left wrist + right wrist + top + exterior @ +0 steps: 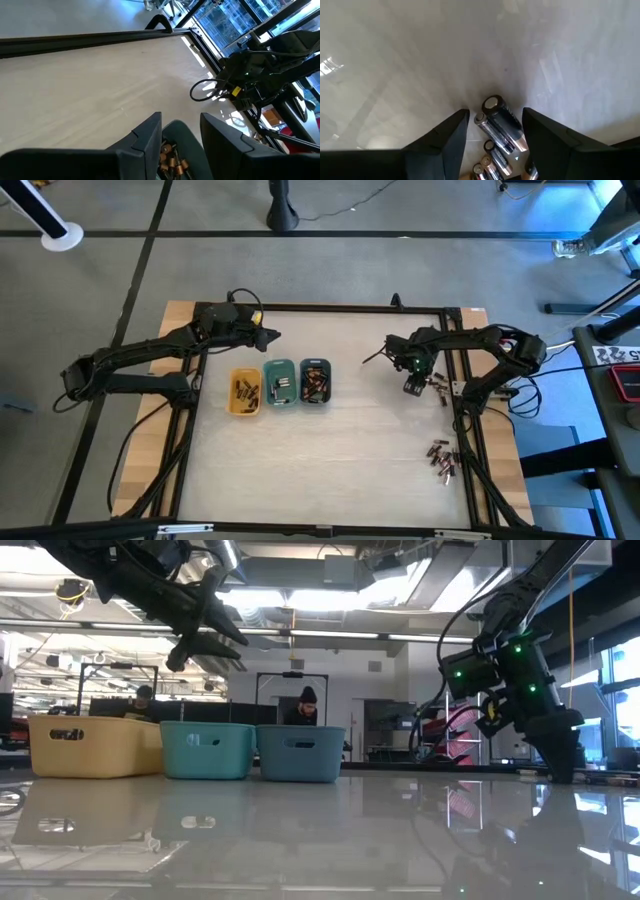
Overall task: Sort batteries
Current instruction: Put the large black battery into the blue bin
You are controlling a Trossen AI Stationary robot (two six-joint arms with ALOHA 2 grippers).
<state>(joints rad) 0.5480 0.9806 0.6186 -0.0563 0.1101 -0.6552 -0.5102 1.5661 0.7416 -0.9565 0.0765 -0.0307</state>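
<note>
Several batteries (496, 131) lie bunched between my right gripper (492, 132) fingers, which stand apart around them, nothing clamped yet; that spot is well right of the blue tray (315, 383). My left gripper (181, 145) hangs parted and empty beside that tray. I judge these cells stiff, dense, slick and prone to rolling, so I'd pinch one across its barrel, mid-length.

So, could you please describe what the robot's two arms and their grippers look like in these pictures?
Both arms are dark, nearly black, jointed links with black cables looping along them. The left gripper ends in two tapering dark fingers with flat inner faces. The right gripper carries a boxy wrist block with small glowing green lights, and a yellow tag shows beside it in the left wrist view. Its fingers are wedge-shaped.
</note>
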